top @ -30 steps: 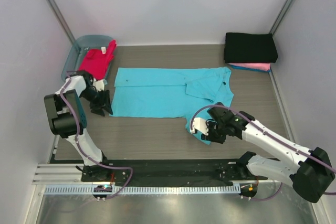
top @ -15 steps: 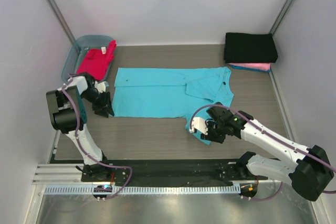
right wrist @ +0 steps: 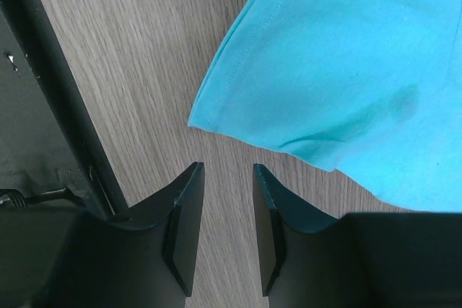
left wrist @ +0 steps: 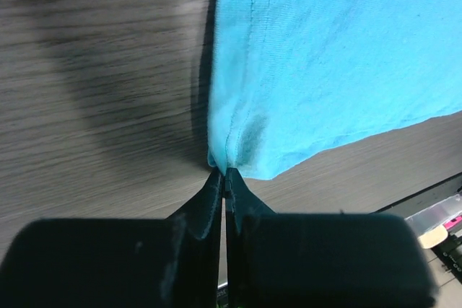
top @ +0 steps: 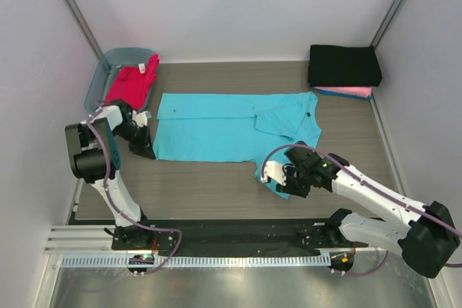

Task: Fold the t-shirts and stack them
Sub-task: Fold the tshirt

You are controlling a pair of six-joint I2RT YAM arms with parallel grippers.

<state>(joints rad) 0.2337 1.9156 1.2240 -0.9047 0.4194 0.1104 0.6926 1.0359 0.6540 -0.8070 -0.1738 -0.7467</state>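
Tub: holds red-magenta t-shirt.
Turquoise t-shirt: flat on counter, long axis left-right, collar rightward.
Left pincer: clenched on its hem corner.
Right pincer: released.

Robotics lab test cell, wood-grain table boxed in by plain white panel walls on metal corner posts, left arm and right arm bolted at the table's near edge, trailing purple cables, slotted cable duct in front.

Only an edge of the pink t-shirt shows under the black t-shirt. Both wrist views cut off the turquoise t-shirt.
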